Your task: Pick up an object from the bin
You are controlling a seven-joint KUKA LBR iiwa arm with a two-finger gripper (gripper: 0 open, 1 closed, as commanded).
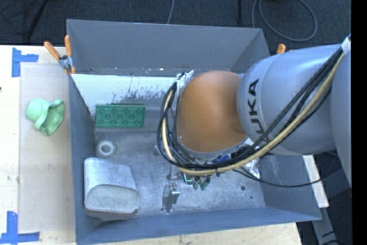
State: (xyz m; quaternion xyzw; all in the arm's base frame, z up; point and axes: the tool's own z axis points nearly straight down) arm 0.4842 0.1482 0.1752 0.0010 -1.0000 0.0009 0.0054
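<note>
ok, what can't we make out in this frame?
- Bin floor, middle and right: hidden under the orange cover, cables and grey arm.
- Claw: top hidden by the cover; too small to tell whether it holds anything.
- White ring: too small to tell what it is.

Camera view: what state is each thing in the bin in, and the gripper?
Green studded block: flat on the floor, far left, untouched.
White ring: flat, hole up, near the left wall.
Grey folded pad: in the near-left corner, resting on the floor.
Gripper: low over bare floor of the bin, right of the pad, touching none of them.
</note>
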